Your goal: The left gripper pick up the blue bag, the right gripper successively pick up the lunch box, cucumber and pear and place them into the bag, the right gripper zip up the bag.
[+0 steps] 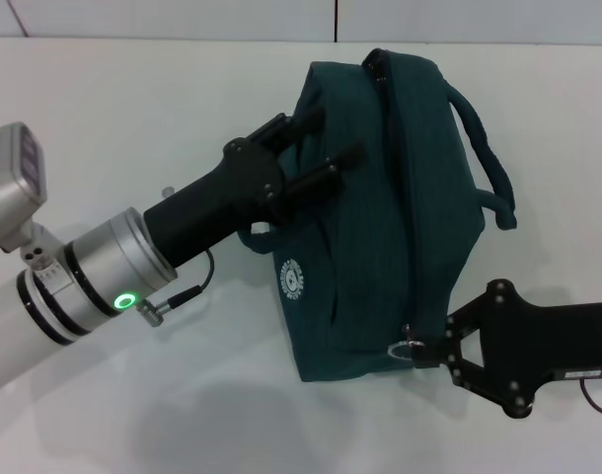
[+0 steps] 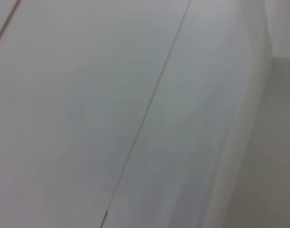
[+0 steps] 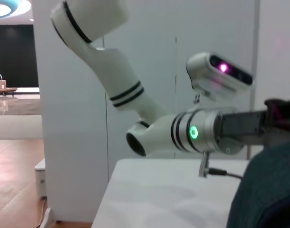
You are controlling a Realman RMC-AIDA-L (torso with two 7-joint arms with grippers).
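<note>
Blue bag (image 1: 380, 217) lies on the white table (image 1: 133, 109), toward its far middle, long axis running from the far edge back toward the near edge. Zipper line runs along the top of the bag; rope handle (image 1: 484, 163) loops out on the right side. Round white logo (image 1: 294, 279) shows on the left face.

Left tool (image 1: 326, 138) reaches in from the near left on its silver arm, green indicator light (image 1: 126, 300) lit. Its two black fingers lie across the bag's left upper fabric, a modest gap between them; whether they pinch fabric cannot be told.

Right tool (image 1: 437, 348) comes in from the right edge, at the bag's near right corner, linkage fingers drawn together at the metal ring pull (image 1: 410, 346).

Right wrist view: bag (image 3: 266, 190) in the corner, left arm (image 3: 183, 133) beyond. Left wrist view shows only pale blank surface.
</note>
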